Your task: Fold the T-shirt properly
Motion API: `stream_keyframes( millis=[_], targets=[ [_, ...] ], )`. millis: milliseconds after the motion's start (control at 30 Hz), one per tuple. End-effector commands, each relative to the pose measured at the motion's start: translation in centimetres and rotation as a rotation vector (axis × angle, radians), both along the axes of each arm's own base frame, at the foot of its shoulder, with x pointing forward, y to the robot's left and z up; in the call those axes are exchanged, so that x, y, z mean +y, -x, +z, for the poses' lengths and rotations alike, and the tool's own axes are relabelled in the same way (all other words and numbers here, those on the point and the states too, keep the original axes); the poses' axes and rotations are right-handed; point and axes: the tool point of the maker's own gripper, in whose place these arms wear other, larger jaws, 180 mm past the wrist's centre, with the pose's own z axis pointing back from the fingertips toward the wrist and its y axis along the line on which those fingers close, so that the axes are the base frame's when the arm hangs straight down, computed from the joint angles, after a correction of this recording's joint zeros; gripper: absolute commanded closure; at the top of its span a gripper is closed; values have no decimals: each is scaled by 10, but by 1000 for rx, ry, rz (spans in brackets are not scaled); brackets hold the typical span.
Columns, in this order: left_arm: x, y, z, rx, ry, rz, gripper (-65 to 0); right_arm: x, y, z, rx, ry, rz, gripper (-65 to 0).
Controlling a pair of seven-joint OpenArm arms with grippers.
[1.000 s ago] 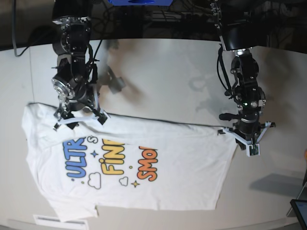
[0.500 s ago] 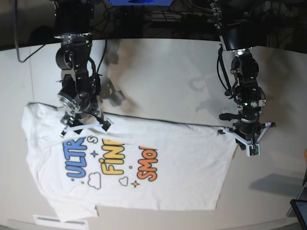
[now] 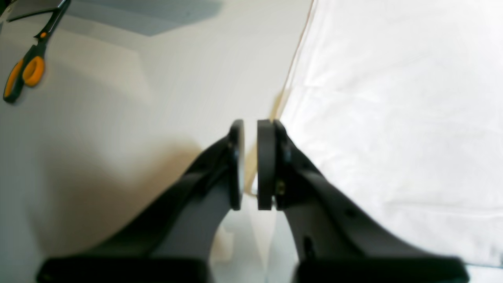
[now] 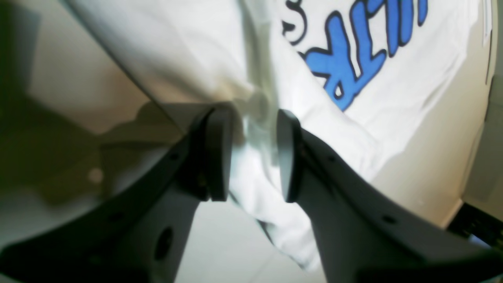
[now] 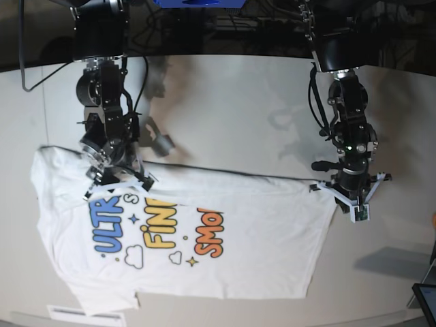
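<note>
Pinching soft, limp T-shirt [image 5: 225,238] cloth, our right gripper [image 4: 251,155] has shoulder fabric bunched between half-parted fingers; our left gripper [image 3: 250,165], nearly shut, hovers by the hem.

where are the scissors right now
The scissors lie on the table at the left wrist view's top-left, well apart from the T-shirt filling its right side.

Soft cloth on a smooth matt table.
From my seat the T-shirt [image 5: 225,245] reads as soft matt white cloth, lightly creased, its blue print [image 4: 353,59] flat and unshiny. The table [image 5: 231,109] looks smooth and pale. Gripper fingers [image 3: 267,165] seem matt dark plastic; the scissors [image 3: 23,70] have orange plastic handles.
</note>
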Motion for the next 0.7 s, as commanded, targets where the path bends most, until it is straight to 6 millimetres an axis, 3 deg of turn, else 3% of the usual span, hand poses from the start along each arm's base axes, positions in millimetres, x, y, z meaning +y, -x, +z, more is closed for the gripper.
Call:
stream_keyframes(
  millis=[0, 100, 200, 400, 567, 667],
  targets=[
    [6, -8, 20, -59, -25, 5, -50, -6, -12, 17, -57, 11, -11, -225],
    [6, -8, 20, -59, -25, 5, -50, -19, -11, 18, -58, 22, -39, -308],
    [6, -9, 21, -62, -25, 5, -50, -30, -13, 19, -67, 12, -69, -312],
    [5, -11, 22, -67, -22, 4, -50, -31, -13, 9, -49, -11, -68, -309],
    [5, -10, 22, -65, -22, 4, -50, -32, -16, 6, -38, -11, -68, -178],
    [5, -9, 20, -62, -22, 4, -50, -31, -19, 2, -25, -11, -68, -139]
  ],
)
